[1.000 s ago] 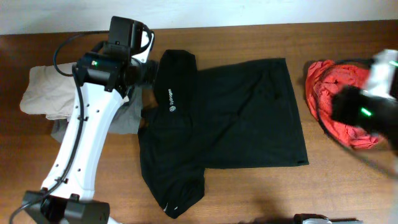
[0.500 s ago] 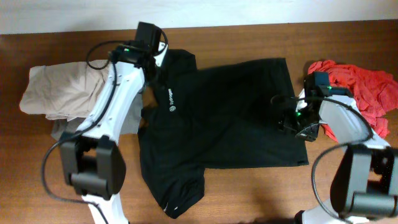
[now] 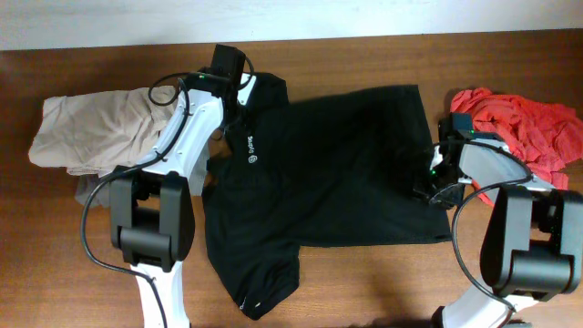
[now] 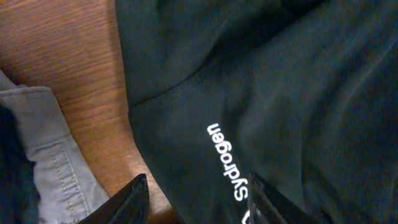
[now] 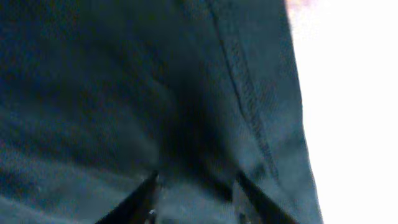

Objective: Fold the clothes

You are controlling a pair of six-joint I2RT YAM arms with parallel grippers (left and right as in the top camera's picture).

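Here, parted left hand (image 4: 198, 186) just over the black shirt (image 3: 355, 173).

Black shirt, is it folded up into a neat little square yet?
No, the black shirt lies spread wide open across the table, not folded into a square.

overhead: straight down, far, my whole surface (image 3: 364, 282)
left wrist: near, over black shirt (image 3: 346, 164) logo (image 4: 227, 162), 10 o'clock
right wrist: nearest, shirt hem (image 5: 249, 99), 3 o'clock
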